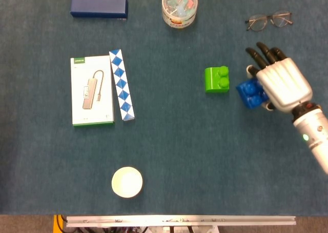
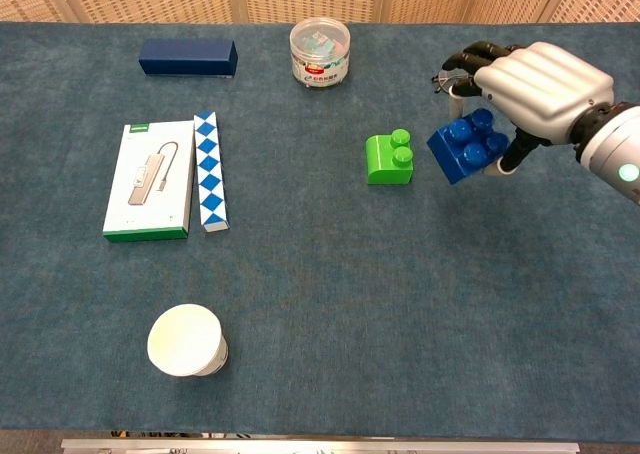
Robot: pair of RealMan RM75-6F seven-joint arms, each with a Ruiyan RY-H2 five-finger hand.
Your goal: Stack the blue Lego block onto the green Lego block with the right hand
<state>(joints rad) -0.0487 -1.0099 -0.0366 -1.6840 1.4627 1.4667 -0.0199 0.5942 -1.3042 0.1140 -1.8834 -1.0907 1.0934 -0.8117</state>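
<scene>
The green Lego block (image 1: 217,79) (image 2: 389,159) sits on the blue cloth right of the middle, studs up. My right hand (image 1: 281,84) (image 2: 535,86) grips the blue Lego block (image 1: 250,93) (image 2: 464,148) from above and holds it off the table, tilted, just right of the green block. The two blocks are apart. The hand's back hides much of the blue block in the head view. My left hand is in neither view.
Glasses (image 1: 269,20) lie at the far right, partly behind the hand in the chest view. A clear jar (image 1: 179,6) and a dark blue box (image 1: 99,6) stand at the far edge. A white boxed adapter (image 1: 92,91), a blue-white patterned strip (image 1: 121,85) and a paper cup (image 1: 127,181) are on the left.
</scene>
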